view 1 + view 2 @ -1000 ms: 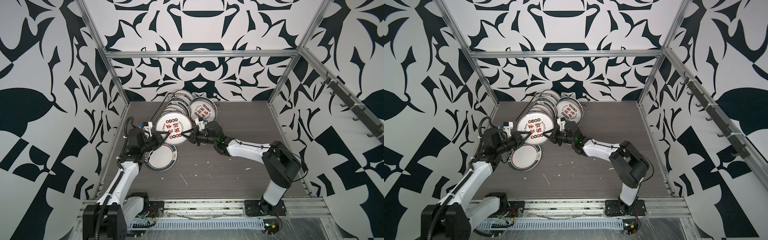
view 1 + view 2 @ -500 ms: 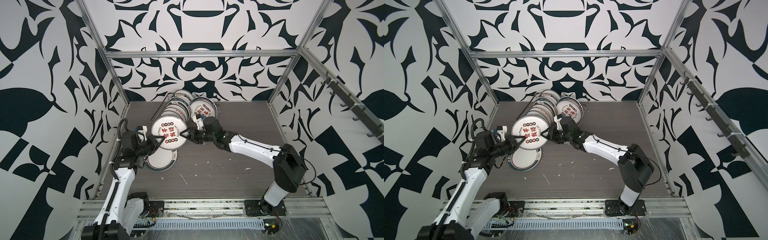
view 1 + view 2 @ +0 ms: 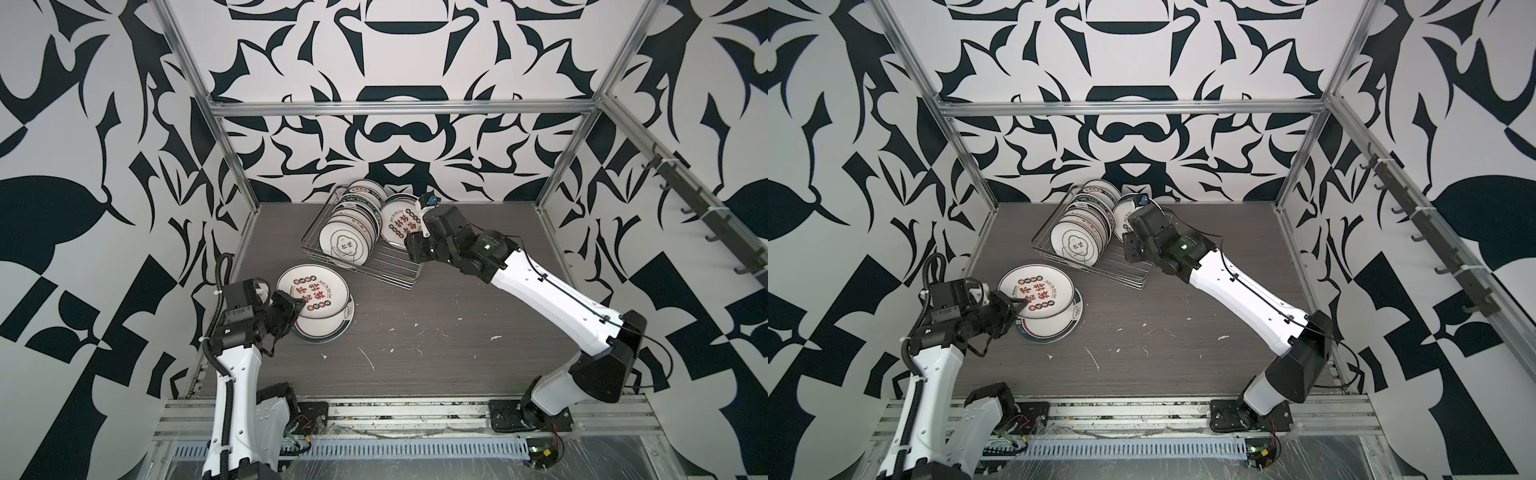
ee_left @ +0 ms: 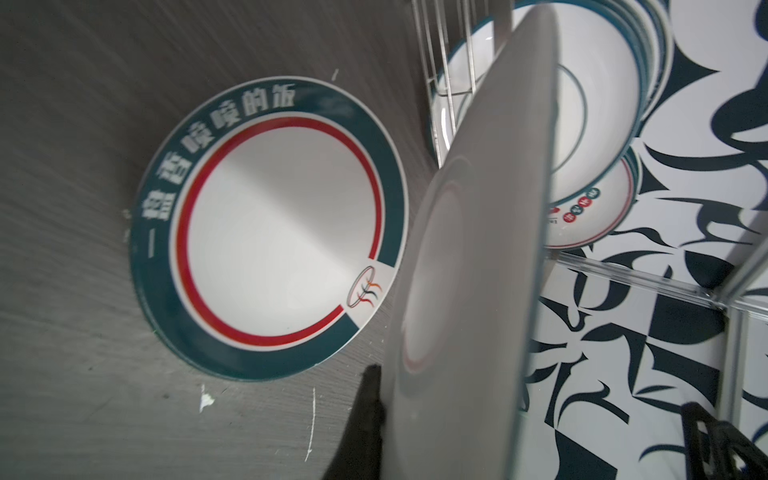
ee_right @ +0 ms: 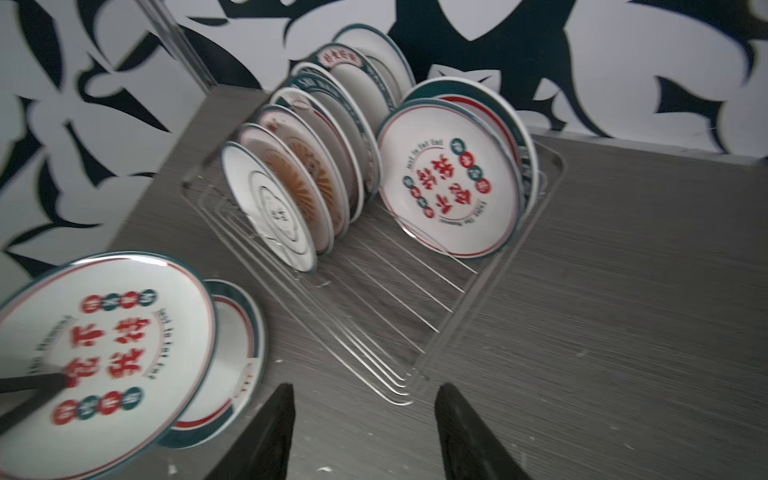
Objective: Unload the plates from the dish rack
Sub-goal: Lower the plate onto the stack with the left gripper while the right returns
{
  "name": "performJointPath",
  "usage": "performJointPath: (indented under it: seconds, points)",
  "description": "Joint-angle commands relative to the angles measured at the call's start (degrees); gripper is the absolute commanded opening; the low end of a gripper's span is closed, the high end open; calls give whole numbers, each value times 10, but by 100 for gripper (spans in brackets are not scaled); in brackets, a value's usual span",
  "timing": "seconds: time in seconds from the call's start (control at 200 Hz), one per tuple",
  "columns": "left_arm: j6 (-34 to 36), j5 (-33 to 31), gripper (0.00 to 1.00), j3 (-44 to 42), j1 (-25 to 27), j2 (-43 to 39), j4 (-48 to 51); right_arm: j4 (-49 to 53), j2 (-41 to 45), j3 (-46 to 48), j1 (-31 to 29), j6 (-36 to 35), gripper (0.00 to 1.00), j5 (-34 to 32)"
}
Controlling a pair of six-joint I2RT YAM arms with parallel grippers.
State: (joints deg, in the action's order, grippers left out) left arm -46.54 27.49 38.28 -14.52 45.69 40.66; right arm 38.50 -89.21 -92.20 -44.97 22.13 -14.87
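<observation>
Left gripper (image 3: 296,306): one, clamped on the rim of one round white plate with red characters (image 3: 312,291), which is held tilted over one teal-rimmed, red-ringed plate (image 4: 270,224) lying flat on the grey woodgrain table (image 3: 436,353).
Right gripper (image 5: 365,388): one, jaws apart, empty, above the near corner of one silver wire dish rack (image 3: 395,272).
Rack contents: two rows of upright plates, a long row (image 5: 270,208) and a short row (image 5: 449,187). Overlap prevents an exact count.

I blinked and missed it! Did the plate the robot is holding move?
Yes. The held plate, in the left gripper, moved away from the dish rack, toward the near left, and now hangs over the teal-rimmed plate on the table.
</observation>
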Motion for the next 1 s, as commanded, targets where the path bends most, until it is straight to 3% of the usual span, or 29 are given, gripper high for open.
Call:
performJointPath:
  seconds: [0.0, 0.65, 0.995]
  points:
    - [8, -31, 0, -13, -3, -3, 45, 51, 1, -27, 2, -60, 60, -82]
    - [-21, -55, 2, -67, -4, 13, 24, 41, -12, -9, 14, -83, 62, -63]
    - [-17, -65, 18, -74, -4, 28, 22, 31, -22, -1, 19, -84, 62, -45]
